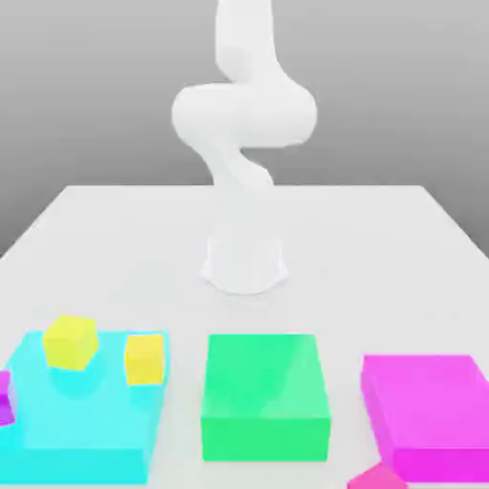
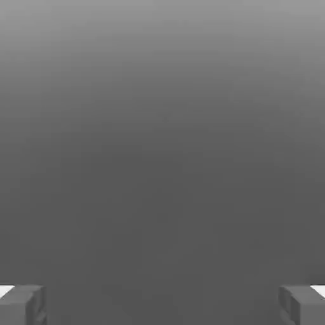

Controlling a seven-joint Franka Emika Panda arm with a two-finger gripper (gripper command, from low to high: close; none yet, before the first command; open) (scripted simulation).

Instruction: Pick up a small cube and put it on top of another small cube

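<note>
The small hot-pink cube [image 1: 376, 478] lies on the table at the near edge of the exterior view, just in front of the large flat magenta block [image 1: 425, 411], and the picture's edge cuts it off. Two small yellow cubes [image 1: 70, 341] [image 1: 144, 358] rest on a flat cyan block [image 1: 86, 420]. In the hand view my gripper [image 2: 162, 305] is open, its two grey fingers [image 2: 25, 305] set far apart with nothing between them and plain grey background beyond. The white arm [image 1: 244, 115] rises from its base [image 1: 244, 263] and leaves the picture at the top.
A flat green block [image 1: 265, 396] sits between the cyan and magenta blocks. A small violet-purple cube [image 1: 5, 396] shows at the exterior view's left edge, on the cyan block. The white table [image 1: 382, 248] stretches back around the arm's base.
</note>
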